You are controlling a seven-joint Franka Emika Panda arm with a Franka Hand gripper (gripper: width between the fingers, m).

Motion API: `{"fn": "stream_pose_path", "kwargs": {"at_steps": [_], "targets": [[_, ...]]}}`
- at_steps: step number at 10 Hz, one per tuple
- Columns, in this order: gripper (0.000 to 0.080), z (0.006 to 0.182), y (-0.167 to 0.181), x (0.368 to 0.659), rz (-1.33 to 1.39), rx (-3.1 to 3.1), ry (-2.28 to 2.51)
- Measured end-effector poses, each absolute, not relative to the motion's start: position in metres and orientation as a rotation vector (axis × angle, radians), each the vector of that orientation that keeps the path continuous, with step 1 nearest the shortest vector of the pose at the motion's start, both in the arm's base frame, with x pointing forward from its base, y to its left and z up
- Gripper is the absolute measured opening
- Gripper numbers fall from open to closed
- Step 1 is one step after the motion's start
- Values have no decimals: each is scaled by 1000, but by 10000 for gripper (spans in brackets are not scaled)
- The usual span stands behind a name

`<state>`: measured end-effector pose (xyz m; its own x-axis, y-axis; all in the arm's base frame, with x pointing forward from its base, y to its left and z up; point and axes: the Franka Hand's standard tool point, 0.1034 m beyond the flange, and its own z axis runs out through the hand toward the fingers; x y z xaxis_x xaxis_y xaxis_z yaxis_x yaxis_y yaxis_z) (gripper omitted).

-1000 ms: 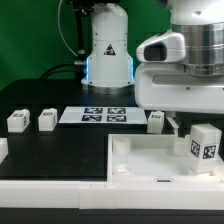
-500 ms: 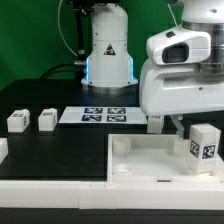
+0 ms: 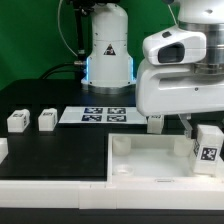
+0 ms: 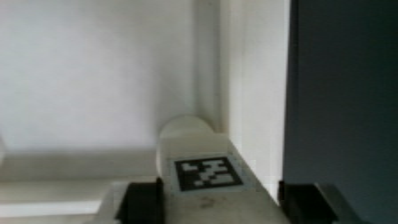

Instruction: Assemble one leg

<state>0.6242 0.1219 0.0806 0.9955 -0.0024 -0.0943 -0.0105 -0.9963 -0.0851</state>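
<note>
A leg, a small white block with a black-and-white tag, is held over the right end of the large white panel. My gripper is shut on it. In the wrist view the leg sits between my two dark fingers, tag facing the camera, with the panel's white surface beneath. Two more legs stand at the exterior view's left. Another leg stands behind the panel, partly hidden by my arm.
The marker board lies on the black table behind the panel. The robot's base stands at the back. The panel has raised corner sockets. A small white part shows at the left edge.
My gripper has turned and closed on the held leg. The other legs have not moved.
</note>
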Motion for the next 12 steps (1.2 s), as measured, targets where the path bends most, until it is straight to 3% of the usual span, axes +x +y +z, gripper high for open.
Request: {"fn": "stream_pose_path", "kwargs": {"at_steps": [4,8,12], "targets": [[304,80,119,624,149,-3042,126],[296,79,127,621,172,-2834,1064],[296,76,132,625,199,-2503,1674]]}}
